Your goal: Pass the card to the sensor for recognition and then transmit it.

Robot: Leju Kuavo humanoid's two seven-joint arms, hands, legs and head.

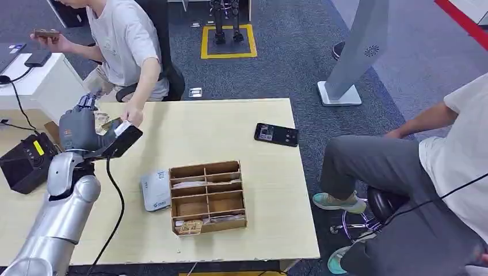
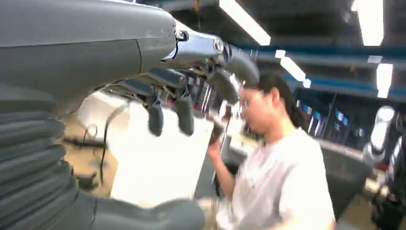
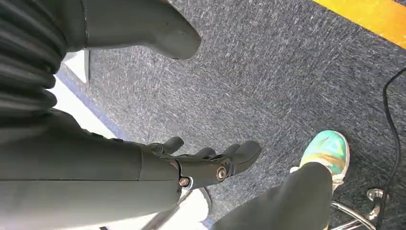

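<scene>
The small beige card [image 1: 122, 127] is pinched in the raised left hand [image 1: 86, 129] and met by a seated person's hand [image 1: 133, 115]; handover step judged underway, release needed next. Right hand [image 3: 201, 165] hangs empty, fingers apart.

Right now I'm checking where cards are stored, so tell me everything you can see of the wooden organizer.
The wooden organizer is a low, open-topped box of thin light-brown board, split by dividers into two columns of shallow slots. It lies flat on the table, towards the near edge. Several slots hold pale flat items, too small to identify, and a tan card-like piece leans at its near left corner. A white device lies right beside its left side; contact is unclear. Neither hand touches it.
</scene>
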